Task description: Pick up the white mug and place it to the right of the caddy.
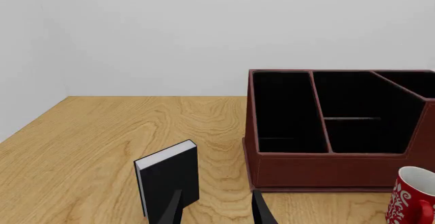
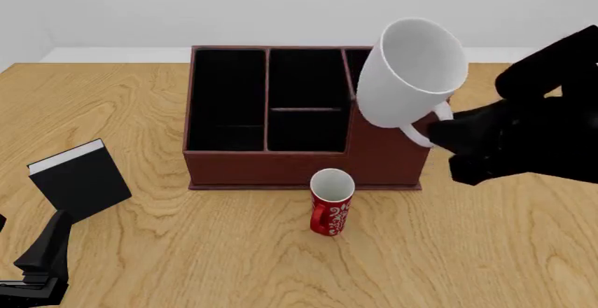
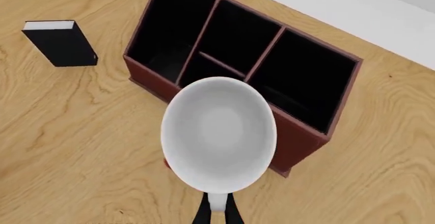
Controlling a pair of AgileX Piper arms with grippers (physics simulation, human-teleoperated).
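My right gripper is clamped on the loop handle of the white mug, its two thin black fingers pinching the handle from either side. The mug is glossy, smooth and plain, and I hold it in the air, tilted, with its round open mouth turned up toward the front camera. From there it hangs over the right end of the caddy, in front of the taller section. In my right wrist view the mug's pale, bowl-like inside fills the middle of the picture.

The caddy is a large reddish-brown rectangular box with a matte, leather-like skin and black-lined compartments split by thin dividers. It rests flat on the table, whose top is light wood with flowing grain.

Just before the caddy's front wall stands a small red mug with a white pattern, upright, its handle on the left in the front view.

My left gripper hovers low near the table's left front, its dark fingers apart and holding nothing. A small black book with white page edges stands just beyond it.
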